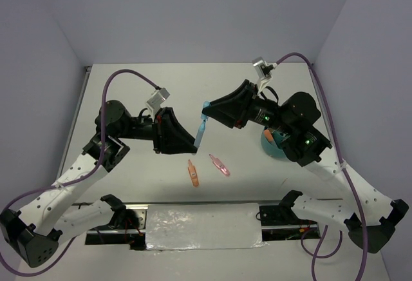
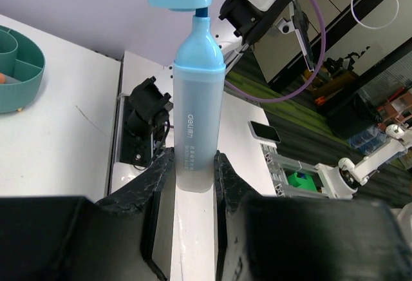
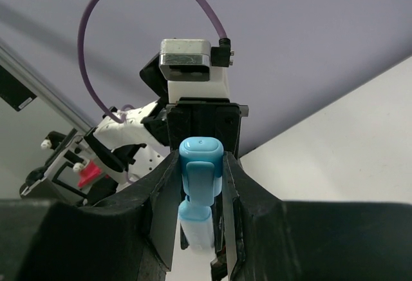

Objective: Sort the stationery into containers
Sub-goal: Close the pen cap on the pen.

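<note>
Holding a light blue marker up in the air between them, the two arms meet over the middle of the white desk. The left jaws are clenched on the bottom end of the marker, with one black finger on each side. In the left wrist view the marker stands straight up out of them. The right jaws are clenched on the blue cap at the other end. The cap sits a tiny bit off the marker, so the dark blue tip shows in the gap. Down on the desk, just under the held marker, lie an orange marker and a pink marker. They are near each other but not touching. The round teal cup sits on the desk to the right and is mostly hidden under the right arm when seen from above. The left wrist view shows the walls inside the cup that split it into parts, and a small orange thing peeks out of one part at the edge of the picture.
</note>
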{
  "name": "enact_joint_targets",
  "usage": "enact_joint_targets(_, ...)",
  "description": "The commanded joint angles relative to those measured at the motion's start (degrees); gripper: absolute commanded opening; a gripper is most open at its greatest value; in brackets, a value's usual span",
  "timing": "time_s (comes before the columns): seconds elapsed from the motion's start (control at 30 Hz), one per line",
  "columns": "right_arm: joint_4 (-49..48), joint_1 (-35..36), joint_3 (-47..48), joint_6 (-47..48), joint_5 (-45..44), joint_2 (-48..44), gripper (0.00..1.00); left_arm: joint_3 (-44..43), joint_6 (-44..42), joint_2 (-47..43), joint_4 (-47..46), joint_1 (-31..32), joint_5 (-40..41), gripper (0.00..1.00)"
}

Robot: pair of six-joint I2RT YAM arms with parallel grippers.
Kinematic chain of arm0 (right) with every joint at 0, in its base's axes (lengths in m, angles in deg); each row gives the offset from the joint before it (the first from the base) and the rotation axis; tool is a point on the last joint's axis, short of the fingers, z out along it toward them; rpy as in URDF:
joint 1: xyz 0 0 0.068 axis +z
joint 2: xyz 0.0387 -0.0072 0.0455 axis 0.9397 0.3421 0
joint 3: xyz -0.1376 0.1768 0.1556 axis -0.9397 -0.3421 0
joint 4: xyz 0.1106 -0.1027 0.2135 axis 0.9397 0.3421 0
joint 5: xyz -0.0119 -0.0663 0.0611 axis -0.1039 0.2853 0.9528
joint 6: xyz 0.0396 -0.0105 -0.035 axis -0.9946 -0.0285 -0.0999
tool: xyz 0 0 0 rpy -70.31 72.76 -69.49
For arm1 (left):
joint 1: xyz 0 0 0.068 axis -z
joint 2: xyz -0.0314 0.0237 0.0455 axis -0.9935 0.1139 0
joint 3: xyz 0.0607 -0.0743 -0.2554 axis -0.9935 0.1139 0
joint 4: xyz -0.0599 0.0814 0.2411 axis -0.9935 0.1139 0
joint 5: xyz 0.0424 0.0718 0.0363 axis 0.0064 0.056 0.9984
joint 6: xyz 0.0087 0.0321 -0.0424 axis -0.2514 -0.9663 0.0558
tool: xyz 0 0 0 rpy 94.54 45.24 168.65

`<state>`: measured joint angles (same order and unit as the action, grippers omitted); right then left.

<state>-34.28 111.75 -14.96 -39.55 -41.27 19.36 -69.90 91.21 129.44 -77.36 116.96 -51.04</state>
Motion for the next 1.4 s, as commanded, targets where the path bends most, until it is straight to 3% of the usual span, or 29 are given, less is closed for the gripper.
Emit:
enact_joint_targets(0.0,-1.3,0.7,1.3,0.5,-0.7,-1.4,0.07,-1.4,-0.5,-0.3,-3.1,-0.2,-0.3,0.00)
enact_joint_targets(0.3,-1.4,0.7,3.0,0.5,0.8,0.0,0.08,-1.4,-1.5,-0.6,-1.9,-0.2,-0.1,0.00)
enact_joint_targets(0.83,-1.4,1.9,-2.8,-0.3,0.8,-1.7,0.08,-4.2,-2.2,0.9,-2.4,-0.2,1.7,0.00)
enact_joint_targets(1.23,-9.0,4.9,-8.4,-7.5,3.1,-0.7,0.05,-9.2,-9.2,1.9,2.4,-0.4,11.8,0.00)
enact_joint_targets(1.37,-8.9,5.3,-9.9,-9.3,4.0,-0.8,0.04,-11.5,-9.3,4.1,1.9,-1.2,10.7,0.00)
